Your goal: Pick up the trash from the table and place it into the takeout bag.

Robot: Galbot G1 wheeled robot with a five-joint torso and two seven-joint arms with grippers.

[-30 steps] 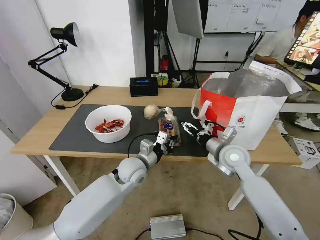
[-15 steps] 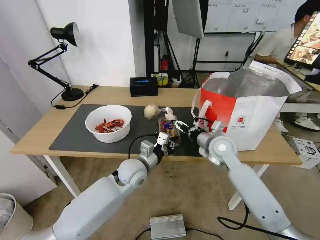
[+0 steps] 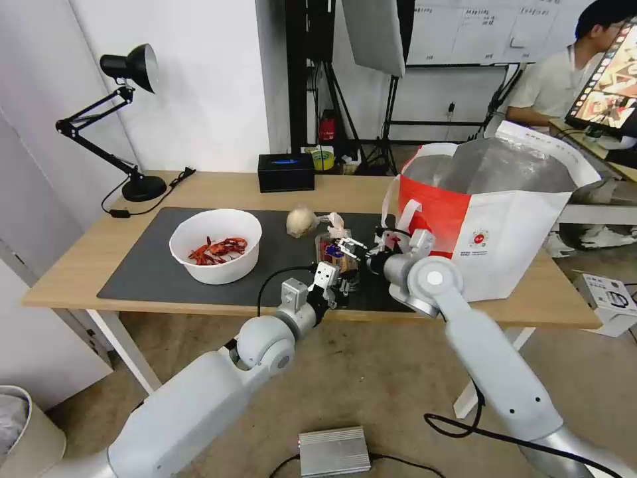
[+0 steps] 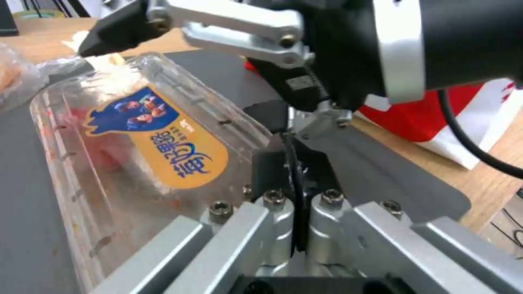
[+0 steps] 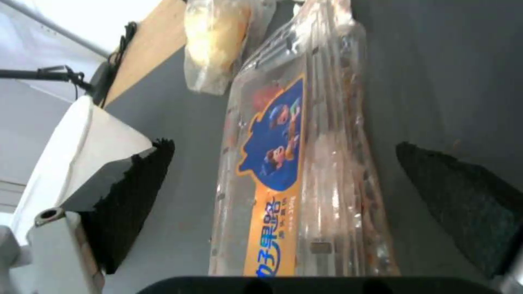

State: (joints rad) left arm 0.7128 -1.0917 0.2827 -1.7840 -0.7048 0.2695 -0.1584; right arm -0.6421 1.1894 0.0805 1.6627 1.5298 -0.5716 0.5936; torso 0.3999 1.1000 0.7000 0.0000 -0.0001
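where the right gripper straddles the clear tray, jaws apart, left gripper jaws together at tray's edge

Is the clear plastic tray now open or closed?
Closed: the clear plastic tray lies flat on the mat, its labelled lid down over the red bits.

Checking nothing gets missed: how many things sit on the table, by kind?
Trash pieces: 4 — bowl, clear tray, beige ball, tissue wad
Takeout bag: 1
Black box: 1
Desk lamp: 1
Total: 7
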